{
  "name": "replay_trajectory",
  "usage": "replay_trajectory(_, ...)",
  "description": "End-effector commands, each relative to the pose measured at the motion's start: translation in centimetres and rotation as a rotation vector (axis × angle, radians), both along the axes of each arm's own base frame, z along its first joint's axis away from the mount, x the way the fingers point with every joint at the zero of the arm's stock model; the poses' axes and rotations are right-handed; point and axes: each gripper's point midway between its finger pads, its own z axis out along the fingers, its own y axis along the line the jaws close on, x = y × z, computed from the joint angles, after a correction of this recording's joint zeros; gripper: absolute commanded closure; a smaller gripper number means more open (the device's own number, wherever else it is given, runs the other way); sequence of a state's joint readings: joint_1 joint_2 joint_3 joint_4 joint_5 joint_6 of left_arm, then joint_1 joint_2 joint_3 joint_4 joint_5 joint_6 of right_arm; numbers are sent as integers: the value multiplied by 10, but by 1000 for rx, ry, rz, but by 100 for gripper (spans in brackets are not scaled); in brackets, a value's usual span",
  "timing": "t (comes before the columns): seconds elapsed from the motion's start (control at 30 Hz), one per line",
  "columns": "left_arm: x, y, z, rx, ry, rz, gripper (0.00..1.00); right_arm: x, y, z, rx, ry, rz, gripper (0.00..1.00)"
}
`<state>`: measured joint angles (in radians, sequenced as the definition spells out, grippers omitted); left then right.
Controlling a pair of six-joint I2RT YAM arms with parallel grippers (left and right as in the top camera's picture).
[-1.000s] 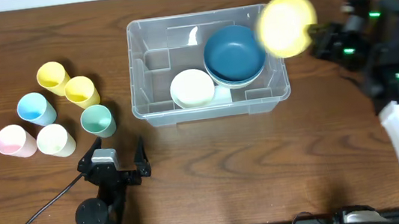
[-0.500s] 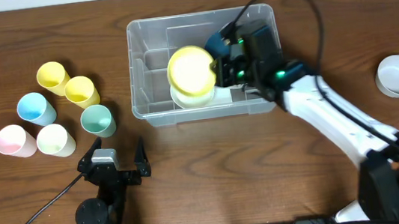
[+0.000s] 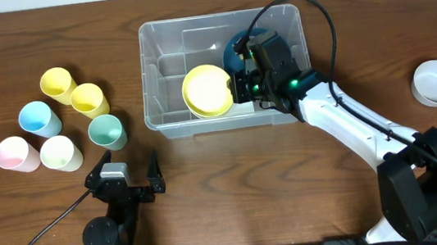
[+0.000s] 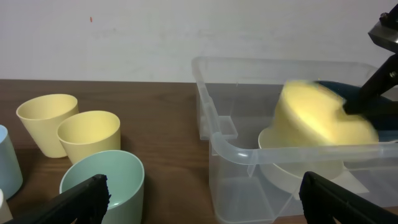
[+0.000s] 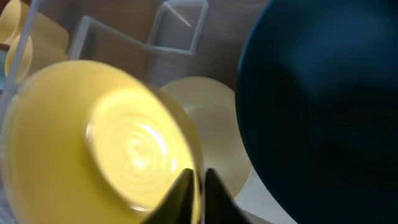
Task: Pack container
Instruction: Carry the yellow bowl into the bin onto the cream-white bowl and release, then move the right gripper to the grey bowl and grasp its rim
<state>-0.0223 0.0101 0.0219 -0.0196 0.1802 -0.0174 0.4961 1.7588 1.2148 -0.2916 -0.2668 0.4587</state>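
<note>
The right gripper (image 5: 200, 185) pinches the rim of a tilted yellow bowl (image 3: 207, 91) inside the container (image 3: 158, 43), just above a cream bowl (image 5: 217, 124) and beside a dark blue bowl (image 5: 311, 93). Let go at this slant, the yellow bowl could land crooked on the cream one or knock against the blue one rather than nest. The container, a clear, see-through rectangular bin with rounded corners and a rim, sits at the table's far middle. The left gripper (image 3: 129, 169) rests near the front edge, jaws spread wide and holding nothing.
</note>
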Motion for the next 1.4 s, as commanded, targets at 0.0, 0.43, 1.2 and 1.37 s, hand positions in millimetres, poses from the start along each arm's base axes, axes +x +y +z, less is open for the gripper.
replay_trajectory(0.0, -1, -1, -15, 16, 43, -12, 2, 3, 3, 7, 2, -23, 1, 67)
replay_trajectory(0.43, -1, -1, -15, 16, 43, -12, 2, 2, 6, 17, 1, -49, 46, 62)
replay_trajectory(1.2, -1, -1, -15, 16, 43, -12, 2, -7, -323, 86, -114, 155, -843, 51)
replay_trajectory(1.37, -1, -1, -15, 16, 43, -12, 2, -23, -374, 55, -131, 273, -1008, 53)
